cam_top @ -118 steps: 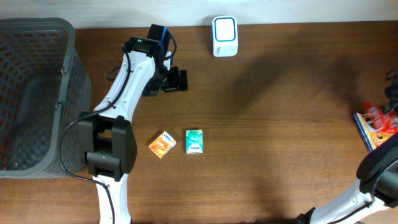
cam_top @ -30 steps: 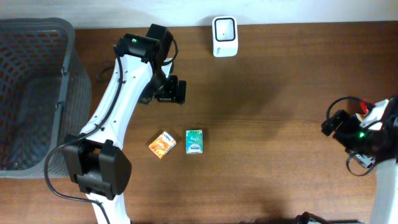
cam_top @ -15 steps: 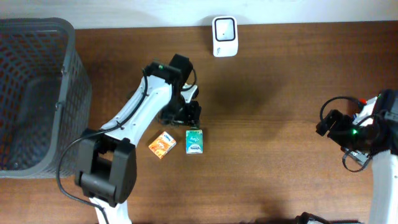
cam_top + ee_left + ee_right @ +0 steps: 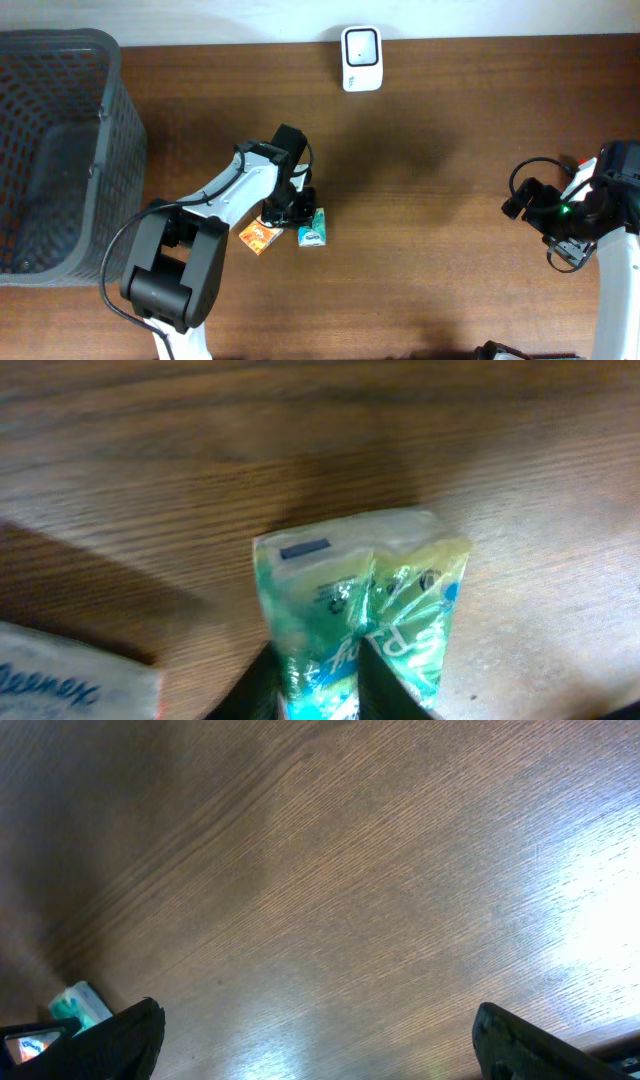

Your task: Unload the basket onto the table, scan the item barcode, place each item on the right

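On the counter (image 4: 440, 150) just below centre, left jaws pinching the green tissue pack (image 4: 312, 232), orange pack (image 4: 259, 236) beside it at left, scanner (image 4: 360, 58) top centre, right jaws spread wide, holding nothing, far right.

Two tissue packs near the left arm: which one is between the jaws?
The green pack, creased between the jaws of the left gripper. The orange pack lies beside it, outside the jaws.
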Action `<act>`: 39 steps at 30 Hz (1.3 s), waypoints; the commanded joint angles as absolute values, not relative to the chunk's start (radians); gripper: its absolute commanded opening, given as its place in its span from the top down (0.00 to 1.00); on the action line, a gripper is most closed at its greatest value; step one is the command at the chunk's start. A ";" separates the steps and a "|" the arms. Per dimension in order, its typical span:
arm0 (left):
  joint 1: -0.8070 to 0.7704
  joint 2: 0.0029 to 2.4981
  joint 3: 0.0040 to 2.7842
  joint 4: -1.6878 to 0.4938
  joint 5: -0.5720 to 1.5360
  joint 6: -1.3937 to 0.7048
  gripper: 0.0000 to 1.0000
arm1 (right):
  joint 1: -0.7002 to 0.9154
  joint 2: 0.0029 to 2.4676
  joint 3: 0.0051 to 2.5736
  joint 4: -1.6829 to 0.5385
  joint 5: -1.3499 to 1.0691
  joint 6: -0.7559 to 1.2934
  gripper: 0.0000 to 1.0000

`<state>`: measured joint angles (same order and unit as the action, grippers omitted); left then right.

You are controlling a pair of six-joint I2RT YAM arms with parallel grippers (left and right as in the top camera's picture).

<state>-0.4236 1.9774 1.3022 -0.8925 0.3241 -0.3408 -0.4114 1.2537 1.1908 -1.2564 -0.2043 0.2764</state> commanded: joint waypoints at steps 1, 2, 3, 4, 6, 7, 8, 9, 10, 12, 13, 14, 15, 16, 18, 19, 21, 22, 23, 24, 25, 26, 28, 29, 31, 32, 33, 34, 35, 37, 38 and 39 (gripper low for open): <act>-0.458 1.964 1.293 -0.845 0.364 -0.347 0.84 | -0.406 1.245 1.189 -1.259 -0.211 0.266 0.02; -0.475 1.964 1.293 -0.823 0.369 -0.347 0.84 | -0.406 1.245 1.189 -1.265 -0.214 0.266 0.01; -0.498 1.964 1.293 -0.789 0.401 -0.348 0.84 | -0.406 1.245 1.189 -1.271 -0.228 0.266 0.02; -0.518 1.964 1.293 -0.749 0.438 -0.348 0.84 | -0.406 1.246 1.189 -1.278 -0.262 0.266 0.02; -0.552 1.964 1.297 -0.645 0.499 -0.347 0.74 | -0.405 1.251 1.187 -1.280 -0.321 0.266 0.02; -0.556 1.964 1.322 -0.633 0.502 -0.347 0.72 | -0.405 1.255 1.187 -1.280 -0.322 0.266 0.02; -0.552 1.962 1.354 -0.655 0.501 -0.345 0.68 | -0.405 1.259 1.187 -1.280 -0.327 0.266 0.02; -0.538 1.958 1.406 -0.706 0.501 -0.330 0.63 | -0.405 1.267 1.184 -1.280 -0.341 0.266 0.02; -0.512 1.948 1.488 -0.793 0.483 -0.266 0.55 | -0.405 1.282 1.173 -1.279 -0.368 0.266 0.02; -0.453 1.933 1.636 -0.965 0.320 -0.256 0.46 | -0.381 1.319 1.144 -1.265 -0.385 0.270 0.02; -0.428 1.933 1.688 -1.029 0.262 -0.256 0.43 | -0.361 1.335 1.127 -1.247 -0.397 0.270 0.02; -0.406 1.933 1.719 -1.071 0.226 -0.256 0.39 | -0.326 1.357 1.100 -1.216 -0.430 0.270 0.02; -0.383 1.933 1.736 -1.105 0.208 -0.256 0.38 | -0.290 1.378 1.083 -1.188 -0.460 0.270 0.01; -0.362 1.933 1.736 -1.124 0.209 -0.256 0.36 | -0.233 1.404 1.066 -1.147 -0.489 0.270 0.02; -0.333 1.934 1.735 -1.150 0.202 -0.256 0.27 | -0.129 1.446 1.060 -1.073 -0.500 0.305 0.02; -0.321 1.934 1.735 -1.157 0.183 -0.257 0.20 | -0.073 1.463 1.060 -1.029 -0.487 0.360 0.02; -0.307 1.934 1.734 -1.168 0.163 -0.257 0.10 | 0.034 1.485 1.060 -0.947 -0.430 0.486 0.06; -0.303 1.934 1.734 -1.180 0.155 -0.257 0.08 | 0.096 1.496 1.060 -0.900 -0.373 0.568 0.26; -0.303 1.934 1.734 -1.188 0.139 -0.258 0.07 | 0.139 1.505 1.060 -0.873 -0.317 0.623 0.41; -0.303 1.934 1.734 -1.195 0.102 -0.275 0.07 | 0.172 1.517 1.060 -0.854 -0.274 0.657 0.42; -0.303 1.934 1.734 -1.203 0.038 -0.309 0.01 | 0.213 1.544 1.060 -0.829 -0.230 0.671 0.42; -0.302 1.934 1.734 -1.211 0.008 -0.331 0.01 | 0.234 1.568 1.060 -0.816 -0.228 0.671 0.42; -0.289 1.934 1.734 -1.217 -0.005 -0.346 0.01 | 0.272 1.641 1.060 -0.777 -0.275 0.670 0.42; -0.278 1.934 1.734 -1.217 -0.004 -0.348 0.01 | 0.283 1.672 1.060 -0.759 -0.308 0.670 0.42; -0.251 1.934 1.734 -1.222 -0.004 -0.347 0.01 | 0.296 1.738 1.060 -0.725 -0.383 0.669 0.42; -0.241 1.934 1.734 -1.228 -0.004 -0.347 0.01 | 0.297 1.755 1.060 -0.717 -0.403 0.662 0.42; -0.234 1.934 1.734 -1.233 -0.004 -0.347 0.01 | 0.296 1.770 1.058 -0.713 -0.425 0.659 0.42; -0.227 1.934 1.734 -1.236 -0.004 -0.347 0.01 | 0.297 1.782 1.050 -0.708 -0.443 0.659 0.42; -0.225 1.934 1.734 -1.235 -0.004 -0.347 0.01 | 0.296 1.784 1.037 -0.695 -0.454 0.659 0.42; -0.225 1.934 1.734 -1.235 -0.004 -0.347 0.01 | 0.297 1.784 1.019 -0.675 -0.470 0.659 0.42; -0.225 1.934 1.734 -1.235 -0.004 -0.347 0.01 | 0.297 1.784 1.012 -0.672 -0.481 0.659 0.44; -0.225 1.934 1.734 -1.235 -0.004 -0.347 0.01 | 0.298 1.784 1.001 -0.661 -0.503 0.659 0.46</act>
<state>-0.2268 1.9430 1.7283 -1.2339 0.0067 -0.3347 0.2901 1.7741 1.0264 -0.6762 -0.4484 0.6556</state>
